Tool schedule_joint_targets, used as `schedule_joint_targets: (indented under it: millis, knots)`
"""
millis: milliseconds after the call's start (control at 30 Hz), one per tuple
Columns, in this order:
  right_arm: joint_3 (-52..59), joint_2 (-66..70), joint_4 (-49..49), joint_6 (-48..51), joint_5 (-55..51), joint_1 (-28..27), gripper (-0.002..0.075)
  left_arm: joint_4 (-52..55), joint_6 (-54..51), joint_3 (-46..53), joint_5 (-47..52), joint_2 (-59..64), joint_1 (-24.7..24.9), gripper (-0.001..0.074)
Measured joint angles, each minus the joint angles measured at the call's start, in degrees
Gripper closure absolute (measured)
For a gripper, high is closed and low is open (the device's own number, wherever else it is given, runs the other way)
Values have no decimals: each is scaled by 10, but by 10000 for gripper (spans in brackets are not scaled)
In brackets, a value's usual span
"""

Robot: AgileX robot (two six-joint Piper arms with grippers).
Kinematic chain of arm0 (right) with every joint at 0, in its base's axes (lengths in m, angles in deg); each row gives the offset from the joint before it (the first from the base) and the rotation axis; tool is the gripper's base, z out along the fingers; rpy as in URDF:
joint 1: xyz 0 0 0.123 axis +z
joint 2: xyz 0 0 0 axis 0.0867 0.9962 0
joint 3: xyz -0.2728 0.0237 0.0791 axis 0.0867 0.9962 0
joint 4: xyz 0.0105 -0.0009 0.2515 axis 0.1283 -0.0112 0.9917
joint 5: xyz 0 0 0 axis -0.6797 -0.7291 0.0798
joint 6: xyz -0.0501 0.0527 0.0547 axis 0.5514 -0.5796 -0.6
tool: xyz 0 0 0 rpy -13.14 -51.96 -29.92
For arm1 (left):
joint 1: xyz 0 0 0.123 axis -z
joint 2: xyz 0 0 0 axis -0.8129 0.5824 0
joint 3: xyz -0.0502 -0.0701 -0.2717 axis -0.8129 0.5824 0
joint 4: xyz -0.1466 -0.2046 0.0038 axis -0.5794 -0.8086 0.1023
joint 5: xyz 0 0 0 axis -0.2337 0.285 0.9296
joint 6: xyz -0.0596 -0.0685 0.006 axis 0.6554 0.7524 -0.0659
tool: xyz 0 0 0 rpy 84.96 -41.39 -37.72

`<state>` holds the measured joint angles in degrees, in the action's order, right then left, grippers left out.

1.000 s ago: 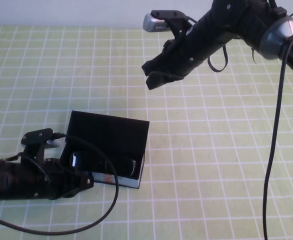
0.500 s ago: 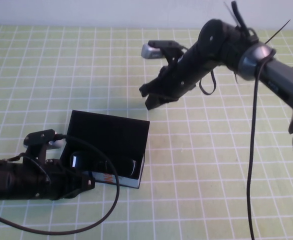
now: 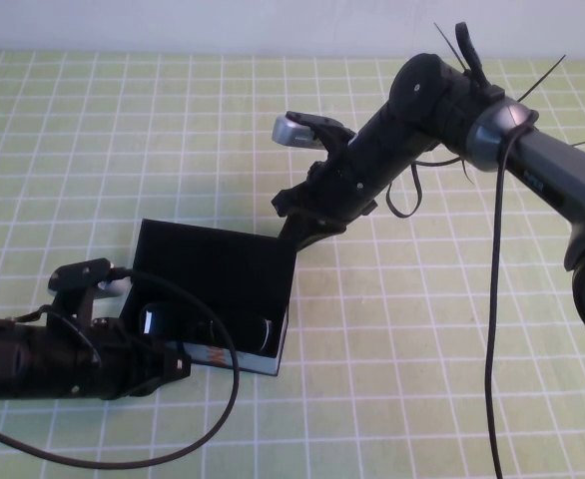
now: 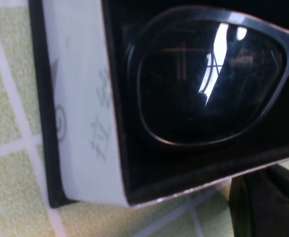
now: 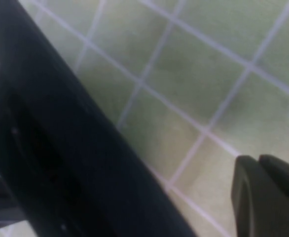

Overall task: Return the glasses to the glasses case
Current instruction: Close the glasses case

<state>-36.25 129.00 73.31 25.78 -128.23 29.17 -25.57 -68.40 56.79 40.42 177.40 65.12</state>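
Observation:
The black glasses case (image 3: 218,267) stands open at the table's front left, its lid tilted up at the back. The black glasses (image 3: 208,327) lie inside it; the left wrist view shows one dark lens (image 4: 208,84) in the black lining behind the pale front wall (image 4: 80,123). My left gripper (image 3: 170,367) is shut and empty, low on the table against the case's front left; it also shows in the left wrist view (image 4: 263,207). My right gripper (image 3: 307,222) is shut and empty, just behind the lid's far right corner. The right wrist view shows it (image 5: 268,197) beside the lid's edge (image 5: 51,138).
The table is covered by a green cloth with a white grid (image 3: 422,329). A black cable (image 3: 203,439) loops from the left arm across the front. The right arm (image 3: 442,100) reaches in from the far right with a cable hanging from it.
My right gripper has come down and toward the case, from high above the table to the lid's far right corner. The left arm, case and glasses have not moved.

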Motion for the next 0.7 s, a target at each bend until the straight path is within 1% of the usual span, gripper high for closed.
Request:
schedule_joint_targets:
  millis: [367, 700]
  knots:
    - [11, -9, 42, 10, -1, 1, 737, 0, 0, 0, 1, 0, 0, 737]
    - [92, -84, 43, 30, -2, 56, 737, 5, -1, 0, 2, 0, 0, 737]
